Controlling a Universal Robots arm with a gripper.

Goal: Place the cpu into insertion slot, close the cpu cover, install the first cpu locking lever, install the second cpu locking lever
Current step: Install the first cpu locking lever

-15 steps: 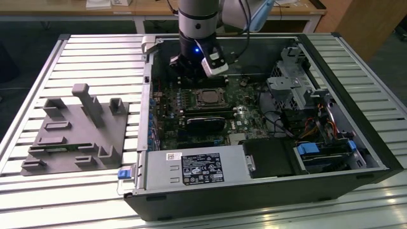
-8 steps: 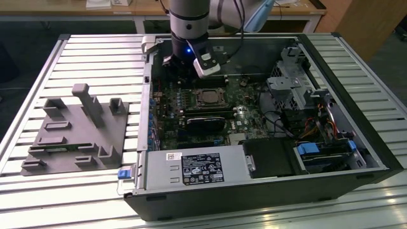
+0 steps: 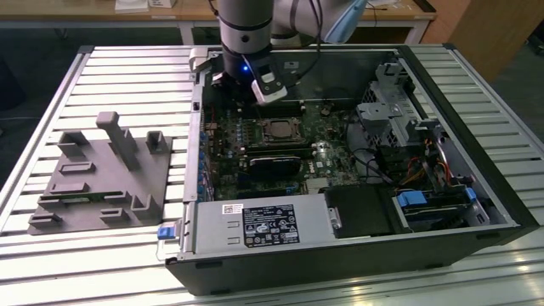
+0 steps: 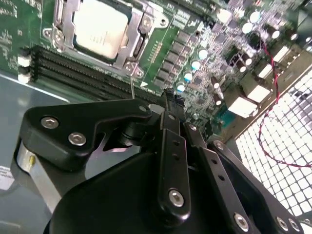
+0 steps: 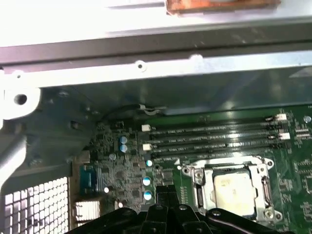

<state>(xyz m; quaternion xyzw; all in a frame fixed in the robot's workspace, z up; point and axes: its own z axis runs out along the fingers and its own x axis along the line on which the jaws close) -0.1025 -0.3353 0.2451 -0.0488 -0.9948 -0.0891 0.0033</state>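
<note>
The tool [image 4: 168, 95] has its black fingers drawn together with nothing between them, and it hangs just above the green motherboard [image 4: 29, 29] without touching anything. In the first wrist view the tool [image 5: 163, 189] points at the board just beside the insertion slot, near a row of small blue-capped parts. In both wrist views the cpu [image 4: 100, 28] [image 5: 234, 191] sits seated in that slot, silver face up. The cpu cover [image 4: 65, 17] lies flat around the cpu as a metal frame. Long black memory slots [image 4: 87, 73] run between the tool and the socket.

In the exterior view the arm [image 3: 246, 38] reaches down into an open computer case [image 3: 497, 217]. The insertion slot [image 3: 264, 135] lies at about 5 o'clock from the arm's wrist. A black card [image 3: 274, 167] lies at 6 o'clock from the slot. The case rests on a slatted metal surface [image 3: 127, 70]. A grey fixture block [image 3: 102, 172] stands on the surface at 9 o'clock from the case.
</note>
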